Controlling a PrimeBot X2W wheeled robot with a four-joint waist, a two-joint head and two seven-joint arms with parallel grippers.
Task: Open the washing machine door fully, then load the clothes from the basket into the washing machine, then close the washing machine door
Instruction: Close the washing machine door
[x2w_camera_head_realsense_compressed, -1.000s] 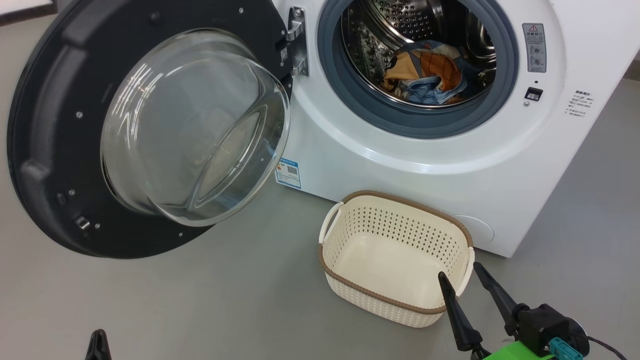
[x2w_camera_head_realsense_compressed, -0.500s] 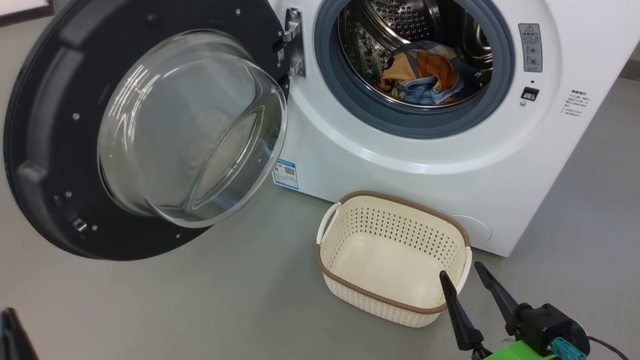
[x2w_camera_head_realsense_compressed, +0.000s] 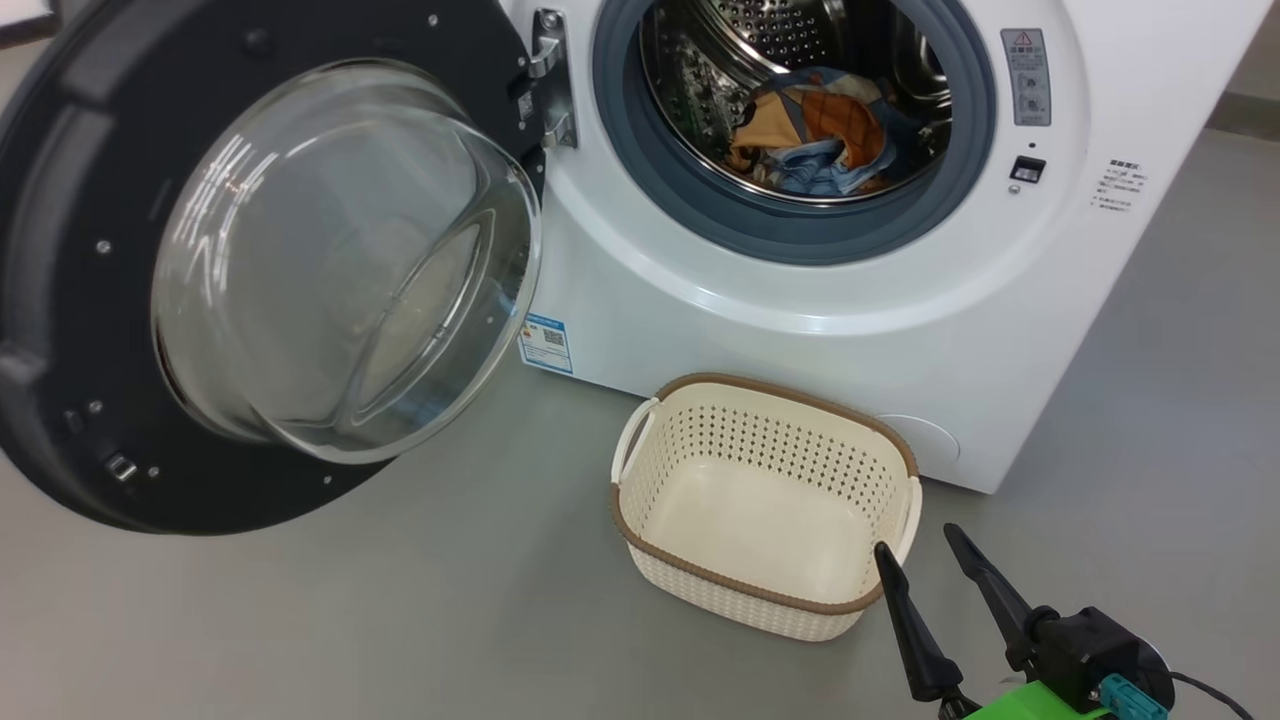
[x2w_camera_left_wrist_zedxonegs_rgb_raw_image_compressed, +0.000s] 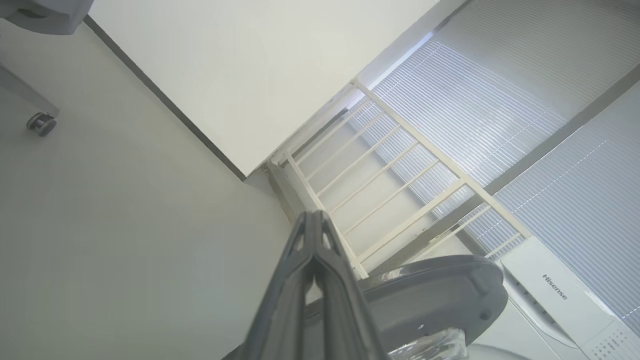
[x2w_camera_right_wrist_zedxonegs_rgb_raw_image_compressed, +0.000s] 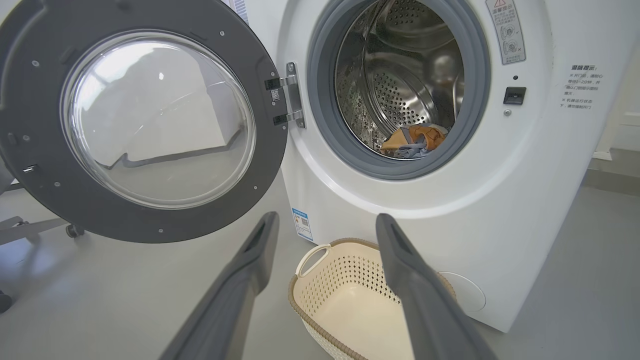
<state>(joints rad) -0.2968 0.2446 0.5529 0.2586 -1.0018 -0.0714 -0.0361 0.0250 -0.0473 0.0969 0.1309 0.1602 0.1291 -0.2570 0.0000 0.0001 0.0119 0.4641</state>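
The white washing machine (x2w_camera_head_realsense_compressed: 800, 310) stands with its door (x2w_camera_head_realsense_compressed: 270, 260) swung wide open to the left, black rim and glass bowl facing me. The clothes (x2w_camera_head_realsense_compressed: 810, 130), orange and light blue, lie inside the steel drum; the right wrist view also shows the clothes (x2w_camera_right_wrist_zedxonegs_rgb_raw_image_compressed: 415, 142) there. On the floor in front sits the cream basket (x2w_camera_head_realsense_compressed: 765, 505), with nothing in it. My right gripper (x2w_camera_head_realsense_compressed: 915, 548) hangs open just right of the basket's near corner. In the left wrist view my left gripper (x2w_camera_left_wrist_zedxonegs_rgb_raw_image_compressed: 313, 220) is shut on nothing, beside the door's rim (x2w_camera_left_wrist_zedxonegs_rgb_raw_image_compressed: 435, 295).
Grey floor (x2w_camera_head_realsense_compressed: 400, 620) surrounds the basket. In the left wrist view I see a white wall (x2w_camera_left_wrist_zedxonegs_rgb_raw_image_compressed: 240, 75), a white railing (x2w_camera_left_wrist_zedxonegs_rgb_raw_image_compressed: 400, 190), window blinds and a caster wheel (x2w_camera_left_wrist_zedxonegs_rgb_raw_image_compressed: 41, 123) at the upper left. A wheeled frame (x2w_camera_right_wrist_zedxonegs_rgb_raw_image_compressed: 30, 227) stands behind the door.
The head camera has shifted, so the whole scene slid left. The left gripper's dark tip at the bottom left edge has left the head view. The right gripper has stayed put.
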